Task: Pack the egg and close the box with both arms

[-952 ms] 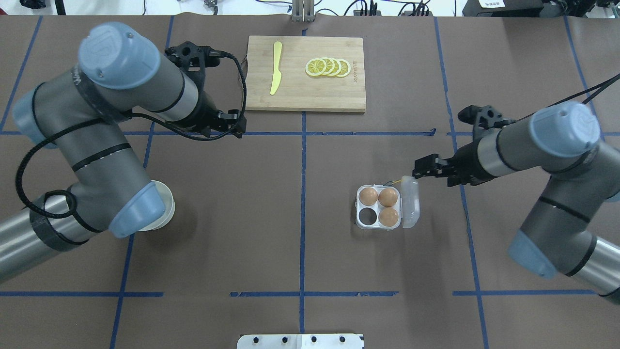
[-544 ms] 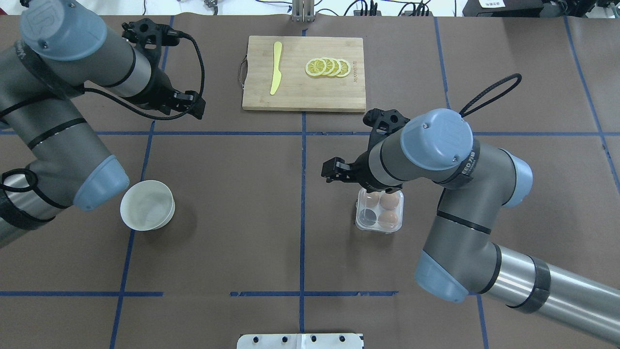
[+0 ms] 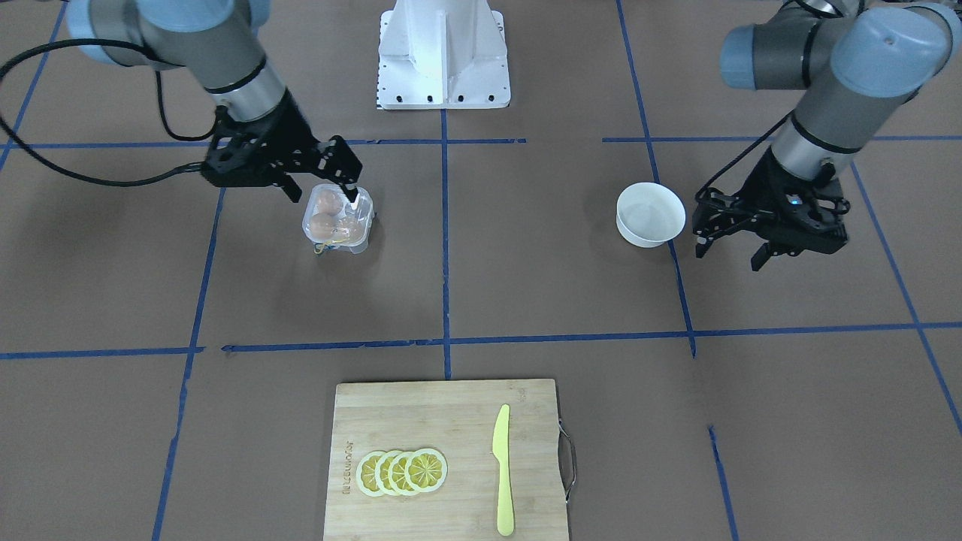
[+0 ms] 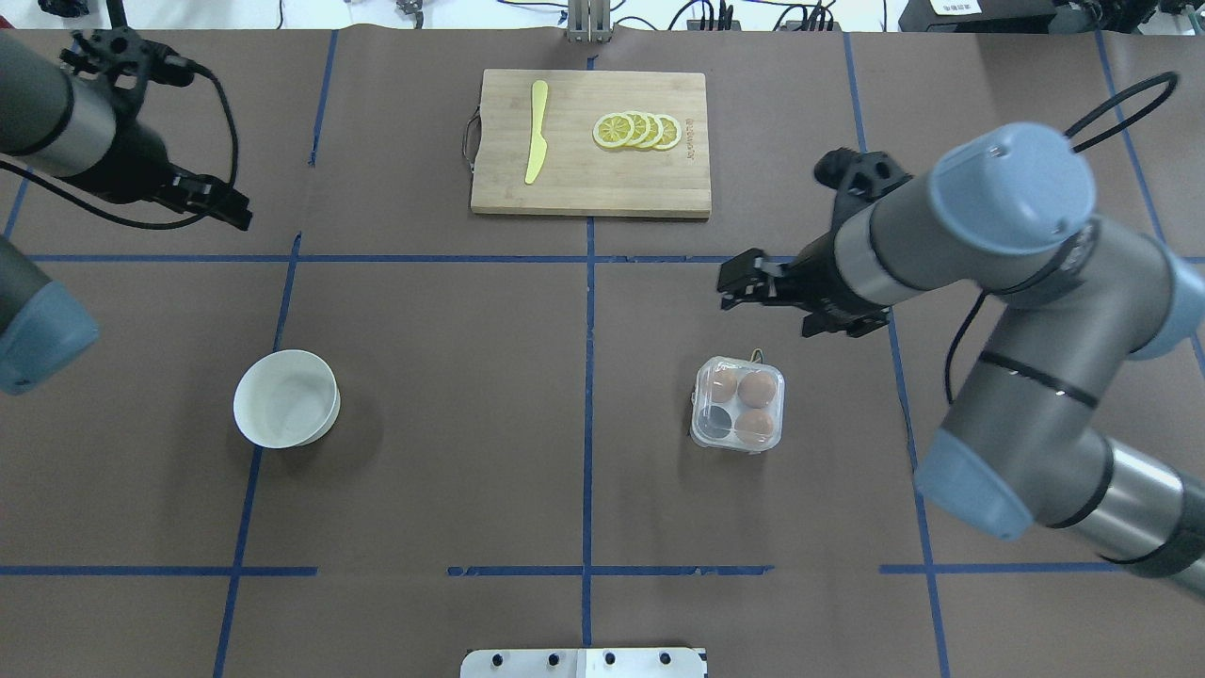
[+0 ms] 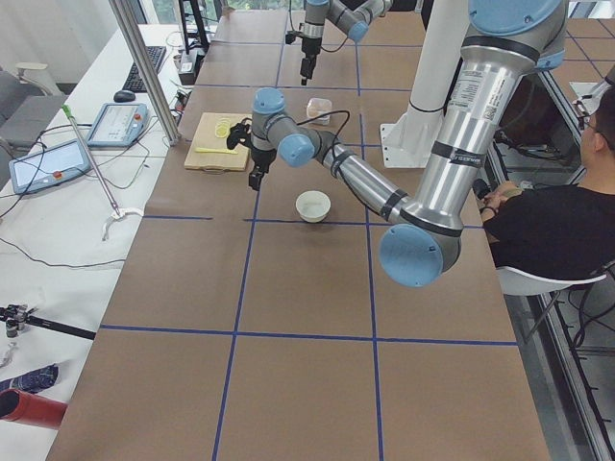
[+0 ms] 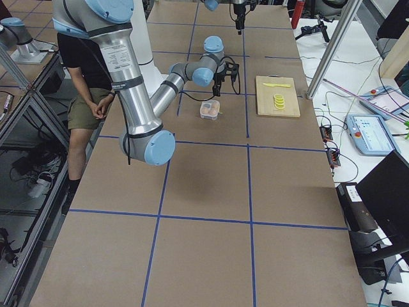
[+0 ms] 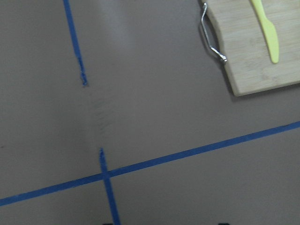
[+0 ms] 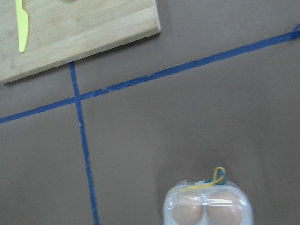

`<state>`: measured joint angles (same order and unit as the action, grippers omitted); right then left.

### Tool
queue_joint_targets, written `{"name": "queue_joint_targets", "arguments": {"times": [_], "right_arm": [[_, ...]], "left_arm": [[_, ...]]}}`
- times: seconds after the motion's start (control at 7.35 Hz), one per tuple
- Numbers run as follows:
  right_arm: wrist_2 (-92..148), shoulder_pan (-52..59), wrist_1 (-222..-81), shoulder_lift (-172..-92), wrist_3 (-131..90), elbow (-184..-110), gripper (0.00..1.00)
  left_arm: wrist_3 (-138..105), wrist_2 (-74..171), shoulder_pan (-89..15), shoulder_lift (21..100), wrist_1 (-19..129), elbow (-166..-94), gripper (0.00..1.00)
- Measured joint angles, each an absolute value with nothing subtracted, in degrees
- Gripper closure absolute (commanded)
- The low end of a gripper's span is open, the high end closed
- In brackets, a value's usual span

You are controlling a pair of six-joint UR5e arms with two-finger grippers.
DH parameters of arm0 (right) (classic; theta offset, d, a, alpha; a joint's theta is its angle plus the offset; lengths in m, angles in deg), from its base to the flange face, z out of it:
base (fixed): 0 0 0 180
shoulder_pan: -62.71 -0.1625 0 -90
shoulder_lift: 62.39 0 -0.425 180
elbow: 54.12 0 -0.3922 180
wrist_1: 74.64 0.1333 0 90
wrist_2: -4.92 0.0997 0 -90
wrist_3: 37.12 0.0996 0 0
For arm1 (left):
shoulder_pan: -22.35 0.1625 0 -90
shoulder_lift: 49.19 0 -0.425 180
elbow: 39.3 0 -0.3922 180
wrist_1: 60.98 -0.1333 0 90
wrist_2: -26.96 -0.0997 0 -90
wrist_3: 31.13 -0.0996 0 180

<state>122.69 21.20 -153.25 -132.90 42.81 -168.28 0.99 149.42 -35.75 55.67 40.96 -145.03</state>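
Observation:
The clear box (image 4: pixel 737 405) stands right of the table's middle with its lid shut over three tan eggs (image 4: pixel 759 387); one cell is empty. It also shows in the front view (image 3: pixel 362 204) and at the bottom of the right wrist view (image 8: pixel 208 206). My right gripper (image 4: pixel 766 315) is open and empty, raised just beyond the box on its far side; it also shows in the front view (image 3: pixel 321 195). My left gripper (image 4: pixel 226 205) is open and empty at the far left, beyond the white bowl; in the front view (image 3: pixel 727 257) it hangs beside that bowl.
An empty white bowl (image 4: pixel 287 397) sits at the left. A wooden cutting board (image 4: pixel 584 184) at the far middle holds a yellow knife (image 4: pixel 537 132) and lemon slices (image 4: pixel 638 130). An operator sits at the robot's side in the left view (image 5: pixel 548 221).
The box lid went from standing open to shut as my right arm swept over it. The right gripper has now pulled back beyond the box. The left arm swung away to the far left, uncovering the bowl.

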Motion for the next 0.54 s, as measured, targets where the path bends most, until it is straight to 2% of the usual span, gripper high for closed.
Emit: {"name": "queue_joint_targets", "arguments": {"times": [0.41,0.54], "right_arm": [[135.9,3.5,-153.6,-143.5,20.1,-168.1,0.0],[139.4,-3.2,-153.8,-146.0,10.0,-165.6,0.0]], "left_arm": [[-17.5,159.7,-47.7,45.1,51.0,-138.8,0.18],[-25.3,161.8,-52.7,44.0,51.7,-135.4,0.0]]}}
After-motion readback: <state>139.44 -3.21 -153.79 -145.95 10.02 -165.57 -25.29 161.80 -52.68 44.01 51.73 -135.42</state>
